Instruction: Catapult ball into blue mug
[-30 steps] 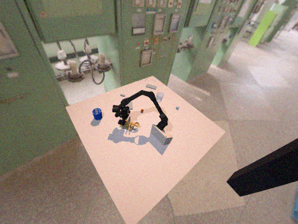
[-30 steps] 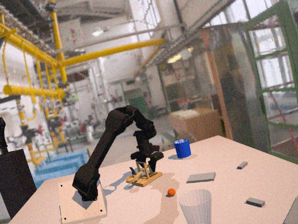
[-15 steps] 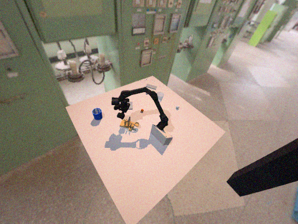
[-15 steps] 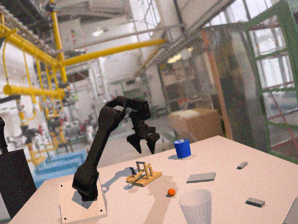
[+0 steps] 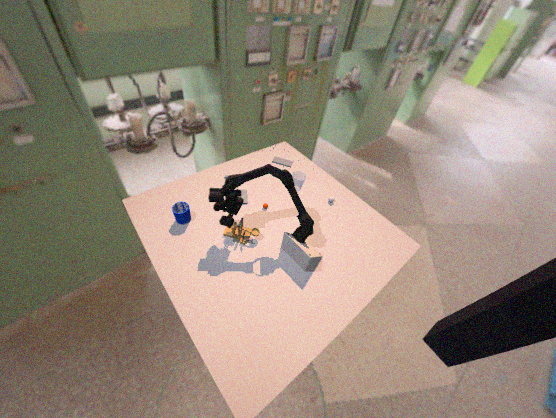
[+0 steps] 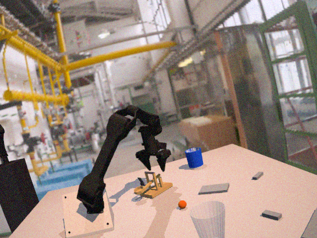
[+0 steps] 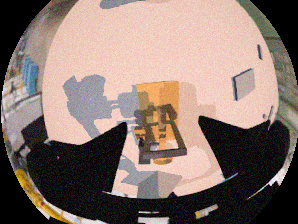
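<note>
The orange ball (image 5: 265, 205) (image 6: 182, 204) lies on the table beside the catapult, on the side of the clear cup; I do not see it in the wrist view. The wooden catapult (image 6: 163, 188) (image 7: 170, 95) stands on the table, its spoon end toward the arm's base and its far end roughly toward the mug. The blue mug (image 5: 182, 214) (image 6: 194, 158) stands upright beyond the catapult. My gripper (image 6: 156, 169) (image 7: 163, 122) is open and empty, pointing down above the catapult's upright frame. In the top view the arm partly hides the catapult.
A clear ribbed cup (image 6: 208, 219) stands near the ball. A flat grey plate (image 6: 214, 188) (image 7: 243, 85) lies between ball and mug, off to the side. Small grey blocks lie farther over, one nearer (image 6: 271, 214) and one farther back (image 6: 257, 175).
</note>
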`<state>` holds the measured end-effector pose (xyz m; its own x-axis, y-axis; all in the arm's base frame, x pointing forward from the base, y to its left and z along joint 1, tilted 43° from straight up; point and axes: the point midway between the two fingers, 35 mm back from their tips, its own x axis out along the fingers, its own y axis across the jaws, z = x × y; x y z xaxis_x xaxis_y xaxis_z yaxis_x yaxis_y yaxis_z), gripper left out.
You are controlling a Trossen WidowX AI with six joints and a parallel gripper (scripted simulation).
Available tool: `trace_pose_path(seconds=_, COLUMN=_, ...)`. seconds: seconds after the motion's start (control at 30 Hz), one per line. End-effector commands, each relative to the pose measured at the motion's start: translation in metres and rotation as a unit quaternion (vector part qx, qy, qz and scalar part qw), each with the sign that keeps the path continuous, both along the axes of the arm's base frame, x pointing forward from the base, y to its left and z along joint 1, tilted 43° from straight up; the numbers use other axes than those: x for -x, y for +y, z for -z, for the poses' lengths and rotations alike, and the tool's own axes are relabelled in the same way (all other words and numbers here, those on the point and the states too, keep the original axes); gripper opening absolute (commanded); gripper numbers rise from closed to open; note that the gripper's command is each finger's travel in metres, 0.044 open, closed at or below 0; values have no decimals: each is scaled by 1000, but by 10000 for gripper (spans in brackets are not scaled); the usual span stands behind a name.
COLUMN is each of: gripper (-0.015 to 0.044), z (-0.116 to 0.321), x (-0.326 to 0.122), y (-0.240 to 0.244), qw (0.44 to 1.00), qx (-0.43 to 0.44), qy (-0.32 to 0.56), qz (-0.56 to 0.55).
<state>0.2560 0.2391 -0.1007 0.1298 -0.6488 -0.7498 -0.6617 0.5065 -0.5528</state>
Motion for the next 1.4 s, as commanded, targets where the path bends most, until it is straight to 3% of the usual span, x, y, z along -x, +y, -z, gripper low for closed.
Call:
trace_pose_path(seconds=0.0, gripper=440, z=8, x=-1, y=-8, qw=1000, qx=2, qy=0, qz=-3)
trace_pose_path(seconds=1.23, gripper=440, z=47, x=-8, y=-43, qw=1000, qx=3, qy=0, qz=-3)
trace_pose_path(seconds=1.37, gripper=335, z=45, x=-8, y=-40, qw=1000, qx=1, qy=-1, qz=0)
